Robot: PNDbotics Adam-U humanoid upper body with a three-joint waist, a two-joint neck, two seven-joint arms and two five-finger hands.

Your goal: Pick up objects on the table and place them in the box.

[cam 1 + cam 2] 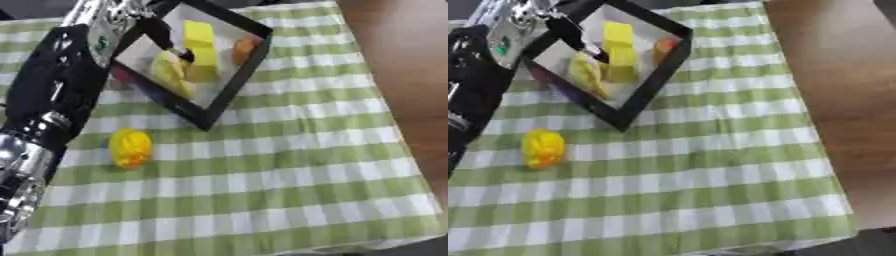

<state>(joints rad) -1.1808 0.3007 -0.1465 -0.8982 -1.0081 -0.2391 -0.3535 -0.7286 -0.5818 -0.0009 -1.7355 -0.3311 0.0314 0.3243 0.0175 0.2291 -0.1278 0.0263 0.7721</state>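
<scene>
A black-rimmed box (229, 85) with a white floor stands at the back left of the green checked cloth. Inside it lie two yellow blocks (201, 50), a small orange thing (243, 49) and a pale yellow-green, elongated thing (168, 70). My left hand (118, 20) reaches over the box's left rim, right above the pale yellow-green thing; its grip is wide open. A rounded yellow and orange object (129, 146) lies on the cloth in front of the box, beside my left forearm (52, 85).
The green and white checked cloth (280, 190) covers the table. Bare brown tabletop (411, 60) runs along the right. The cloth's front edge shows at the bottom.
</scene>
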